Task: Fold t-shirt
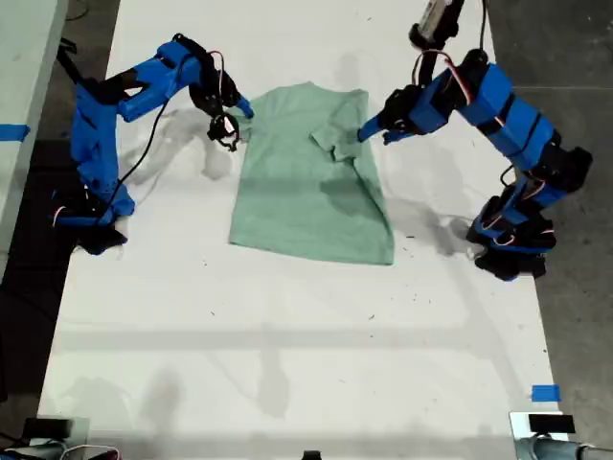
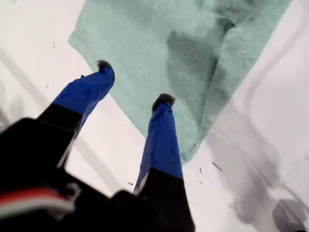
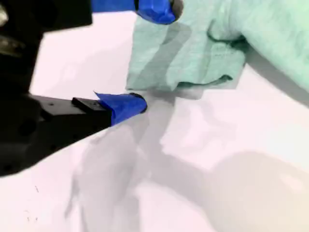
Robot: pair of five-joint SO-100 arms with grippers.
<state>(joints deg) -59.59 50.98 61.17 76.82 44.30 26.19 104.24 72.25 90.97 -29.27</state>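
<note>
The pale mint-green t-shirt (image 1: 306, 206) lies flat on the white table (image 1: 287, 335), with one sleeve folded in over the chest (image 1: 337, 139). My first gripper (image 1: 369, 129) (image 2: 134, 82), on the arm at the exterior view's right, hovers open over the shirt's (image 2: 159, 43) edge beside that fold, with nothing between its fingers. My second gripper (image 1: 235, 120) (image 3: 145, 55), on the arm at the exterior view's left, is open at the other sleeve (image 3: 203, 53). The sleeve's hemmed corner lies in front of its spread fingertips.
The two arm bases stand at the table's sides in the exterior view (image 1: 91, 220) (image 1: 512, 244). A blue tape mark (image 1: 544, 393) sits near the front corner at the exterior view's right. Dark floor borders the table on both sides.
</note>
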